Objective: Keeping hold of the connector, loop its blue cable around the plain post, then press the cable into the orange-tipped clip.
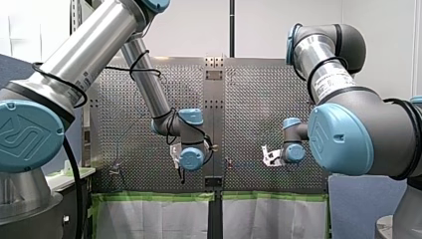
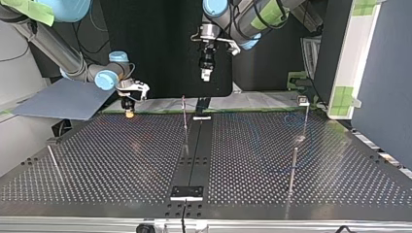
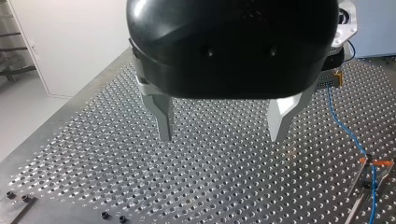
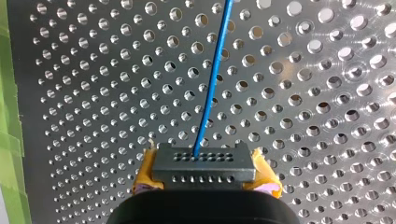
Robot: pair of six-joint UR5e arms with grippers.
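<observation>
Blue cable [image 4: 211, 84] — leaves the middle of the black connector [image 4: 204, 162] and runs straight ahead over the perforated worktop [image 4: 317, 107]. It is wrapped about nothing that shows.

Connector — clamped end to end between the yellow pads [image 4: 144, 175] of your right pincer [image 4: 204, 175], which is closed firmly on it. In the top view this pincer sits low at the worktop's far edge, toward the left.

Second arm's left pincer [image 3: 221, 136]: metal fingers spread wide, nothing between them, hanging above bare worktop.

Orange-tipped clip [image 3: 376, 164]: off to one side of the left pincer in its wrist view. The cable passes right by it; whether it is seated there, you cannot tell.

Posts: several slim ones in the top view, one post [image 2: 293, 167] toward its right. Which is the plain one meant, you cannot settle from here.

Step in hand, by judgement: the hold is secured and the loop is not yet started. The next move asks you to carry the connector round the post without loosening the grip. Keep the cable low enough to catch the shaft, then lay its run over the clip for pressing.
</observation>
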